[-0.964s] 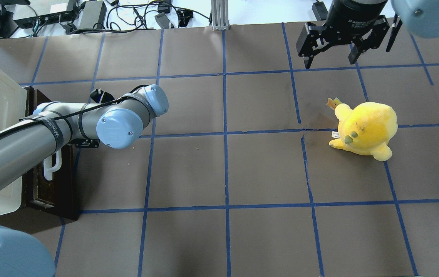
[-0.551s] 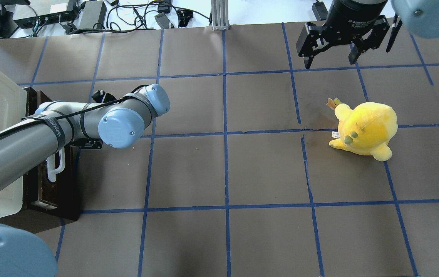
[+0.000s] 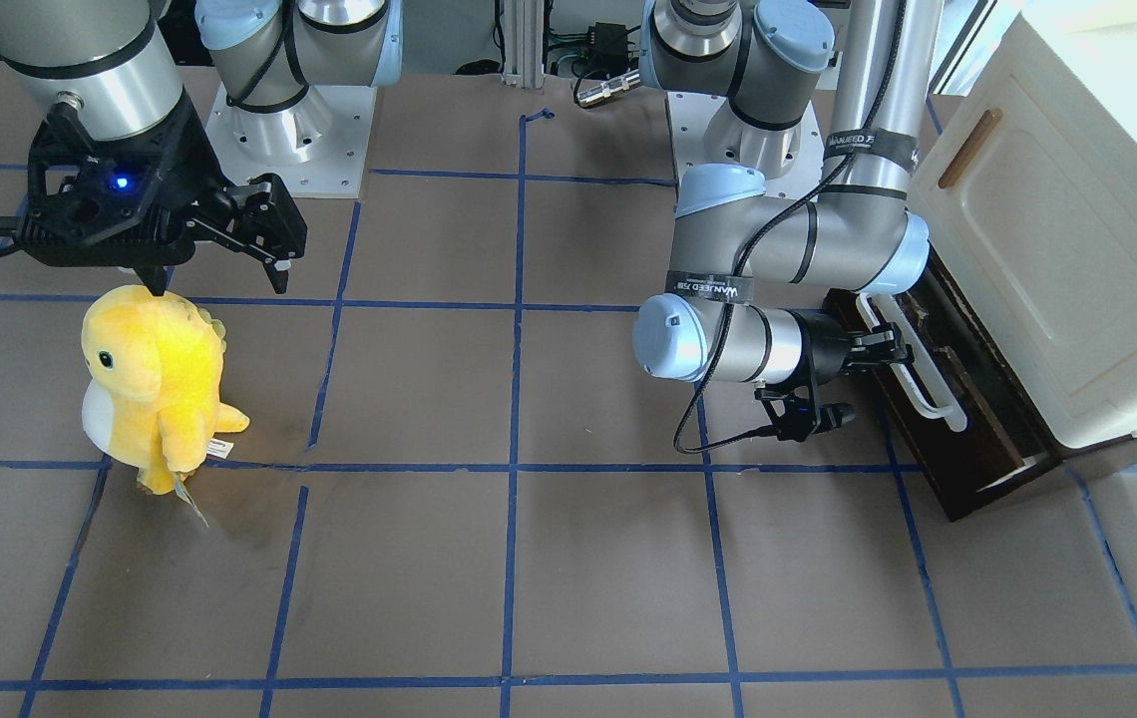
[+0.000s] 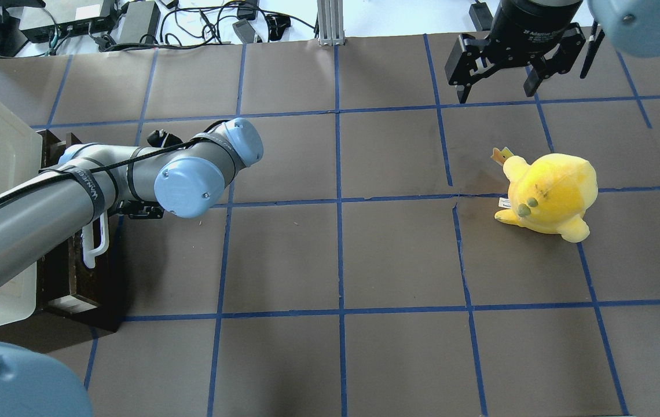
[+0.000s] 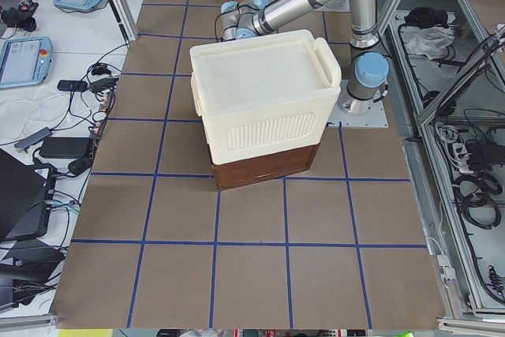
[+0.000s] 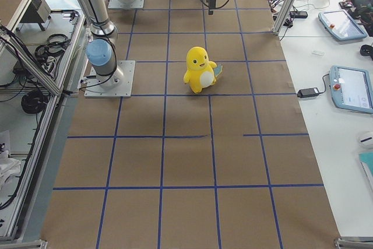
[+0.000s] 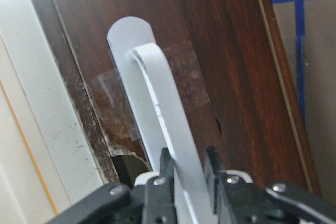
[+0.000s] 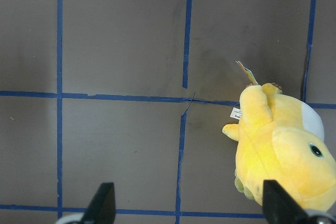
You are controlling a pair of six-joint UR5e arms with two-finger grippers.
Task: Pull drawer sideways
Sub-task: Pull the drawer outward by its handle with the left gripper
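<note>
The drawer (image 3: 967,439) has a dark brown wooden front and sits under a cream cabinet (image 3: 1057,249); it stands a little way out. Its long white bar handle (image 3: 931,396) runs along the front. My left gripper (image 3: 883,347) is shut on the handle near its middle. The left wrist view shows its fingers (image 7: 167,166) clamped on either side of the white bar (image 7: 157,93). In the overhead view the drawer (image 4: 84,278) and its handle (image 4: 97,243) lie partly under my left arm. My right gripper (image 4: 495,95) is open and empty above the table's far right.
A yellow plush toy (image 4: 550,194) stands on the table on my right side, just below my right gripper (image 3: 219,284), and shows in the right wrist view (image 8: 278,150). Cables and boxes (image 4: 133,20) lie beyond the table's far edge.
My left arm has moved rightward in the overhead view, and the handle and the drawer front have come out with it, away from the cabinet. The right arm and the toy have not moved.
</note>
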